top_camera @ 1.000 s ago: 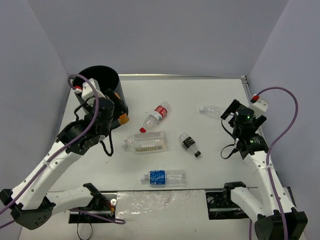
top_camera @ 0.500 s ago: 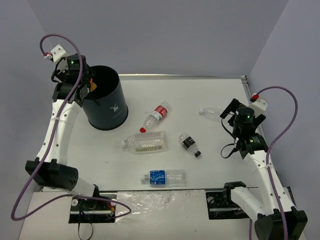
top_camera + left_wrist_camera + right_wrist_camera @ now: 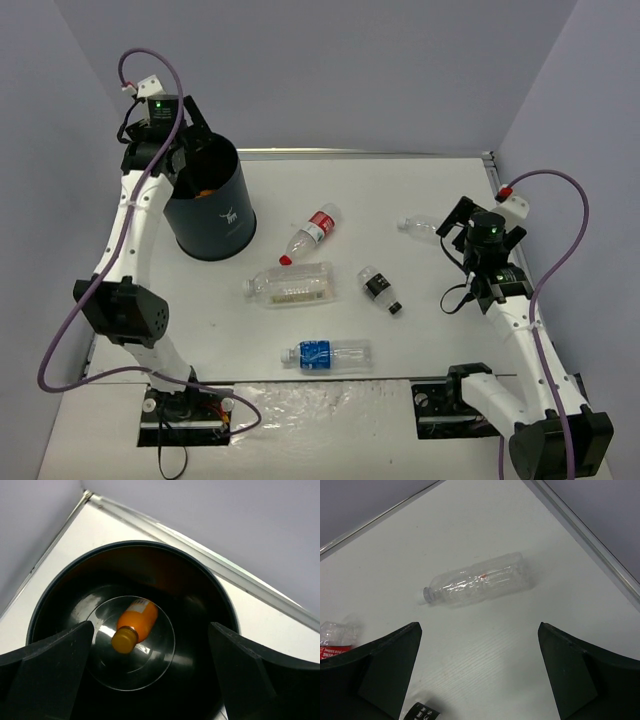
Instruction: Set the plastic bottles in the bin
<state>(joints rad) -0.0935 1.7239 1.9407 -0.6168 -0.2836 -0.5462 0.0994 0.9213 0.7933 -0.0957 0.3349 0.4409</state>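
The dark bin [image 3: 210, 215] stands at the back left. My left gripper [image 3: 190, 135] hangs open over its mouth [image 3: 135, 547], and the orange bottle [image 3: 135, 625] lies on the bin's floor. On the table lie the red-label bottle [image 3: 312, 233], the wide ribbed bottle [image 3: 290, 284], the black-label bottle [image 3: 379, 288] and the blue-label bottle [image 3: 328, 354]. The plain clear bottle [image 3: 418, 228] lies at the right, seen in the right wrist view [image 3: 477, 581]. My right gripper [image 3: 462, 240] is open and empty, just short of it.
A metal rail [image 3: 370, 153] edges the table's back, with grey walls behind and at both sides. The table's right edge [image 3: 585, 535] runs close past the clear bottle. Arm bases [image 3: 185, 410] sit at the near edge.
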